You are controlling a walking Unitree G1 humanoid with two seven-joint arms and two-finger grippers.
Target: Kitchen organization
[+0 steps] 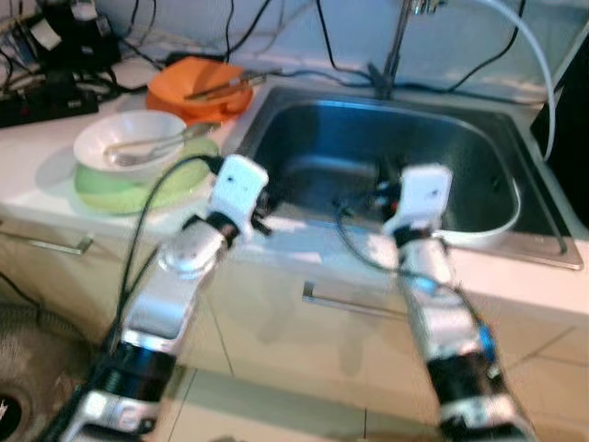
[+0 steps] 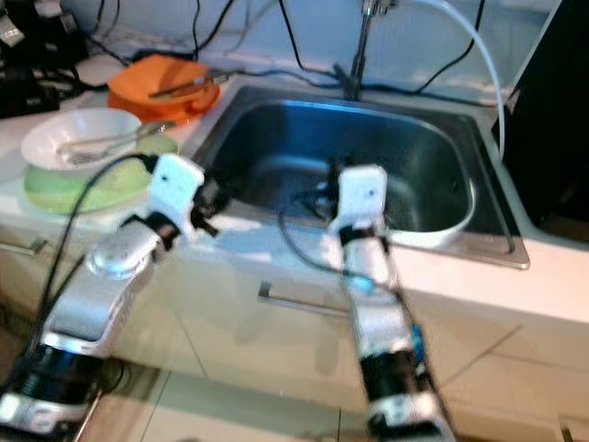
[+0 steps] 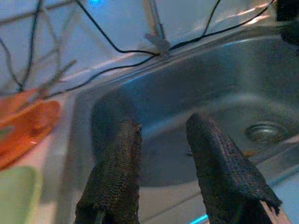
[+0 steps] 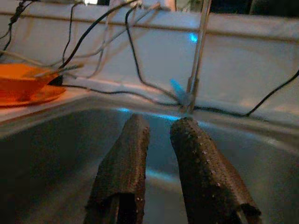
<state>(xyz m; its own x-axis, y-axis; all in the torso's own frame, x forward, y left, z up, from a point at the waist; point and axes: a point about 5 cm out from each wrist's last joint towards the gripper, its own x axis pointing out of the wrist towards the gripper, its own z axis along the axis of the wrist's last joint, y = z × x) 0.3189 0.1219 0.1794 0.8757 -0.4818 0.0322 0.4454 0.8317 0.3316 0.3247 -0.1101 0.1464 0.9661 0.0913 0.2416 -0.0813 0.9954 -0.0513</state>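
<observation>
Black left gripper [image 3: 161, 135], right gripper [image 4: 159, 126]: parted, empty.

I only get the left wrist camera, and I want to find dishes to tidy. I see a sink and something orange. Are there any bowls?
Observer: Yes, a white bowl sits on a green plate, on the counter left of the sink.
Operator: Is anything in the bowl?
Observer: A metal utensil lies in it.
Operator: Where's my other gripper?
Observer: The right gripper is over the sink, pointing toward the tap.
</observation>
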